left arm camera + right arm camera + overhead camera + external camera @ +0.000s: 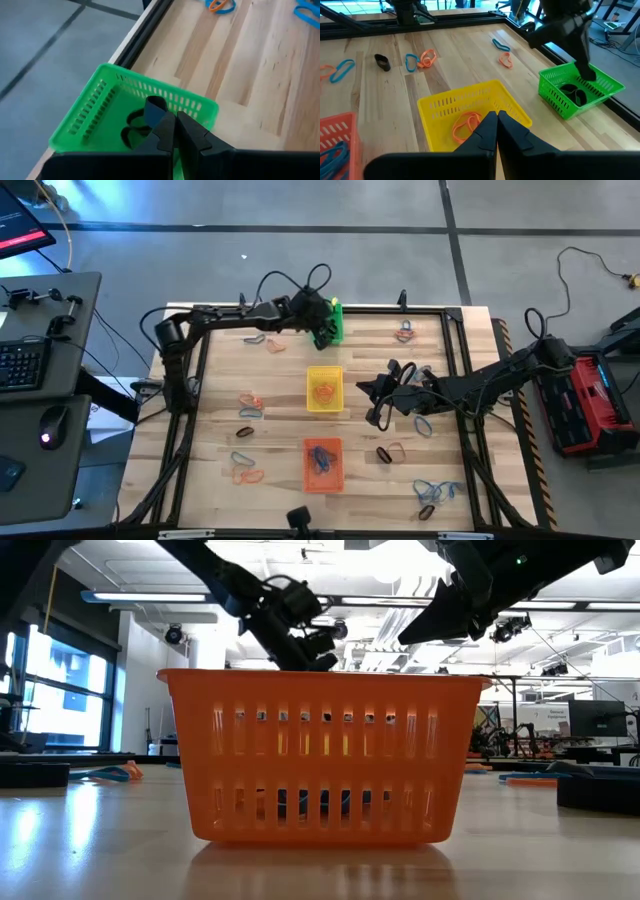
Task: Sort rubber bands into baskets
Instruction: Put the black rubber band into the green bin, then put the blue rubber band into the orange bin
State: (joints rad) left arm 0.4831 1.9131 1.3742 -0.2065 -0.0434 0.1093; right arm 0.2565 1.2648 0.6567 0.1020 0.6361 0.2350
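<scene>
Three baskets sit down the worktop's middle: green basket (335, 321) at the far edge, yellow basket (324, 389) at the centre, orange basket (322, 464) near the front edge. Going left to right, the left gripper (172, 131) hangs over the green basket, pinched on a black rubber band (154, 108); black bands already lie inside. To drop it well, it should probably part its fingers only while squarely above the opening. The right gripper (496, 125), closed and empty, hovers beside the yellow basket. Loose rubber bands (249, 405) lie scattered on both sides of the worktop.
</scene>
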